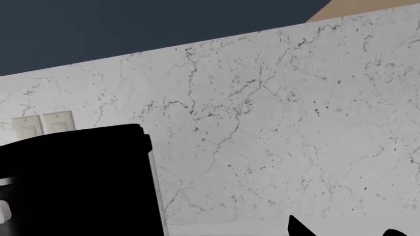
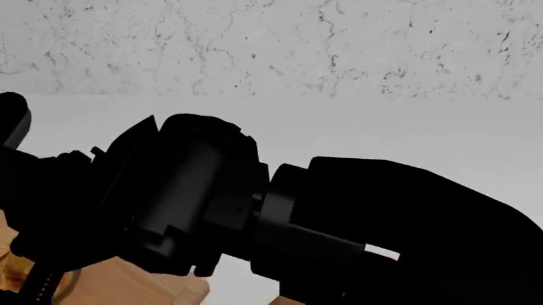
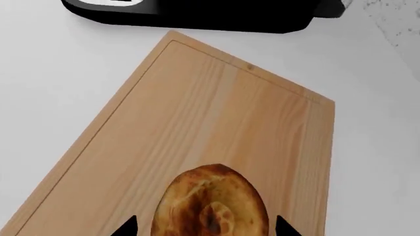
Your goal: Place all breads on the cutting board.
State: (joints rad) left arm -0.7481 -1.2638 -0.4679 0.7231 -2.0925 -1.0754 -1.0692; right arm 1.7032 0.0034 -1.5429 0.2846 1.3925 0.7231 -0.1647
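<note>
In the right wrist view one bread [image 3: 211, 202], a round golden-brown roll with dark toasted patches, lies on the cutting board [image 3: 196, 113], a light wooden board with a grooved border. My right gripper [image 3: 208, 228] is open. Its two dark fingertips [image 3: 128, 227] stand either side of the roll with a small gap to it. The left wrist view faces the marbled wall; my left gripper [image 1: 343, 231] shows only two dark tips at the frame's edge, apart, with nothing between them. In the head view my black arms [image 2: 254, 210] hide most of the scene, and a corner of the board [image 2: 127, 286] shows beneath them.
A black appliance [image 3: 196, 12] stands on the white counter [image 3: 52, 73] just beyond the board's far corner. A black appliance [image 1: 72, 182] also fills one side of the left wrist view, with two wall outlets [image 1: 43, 124] behind it. The marbled backsplash [image 2: 271, 44] bounds the counter.
</note>
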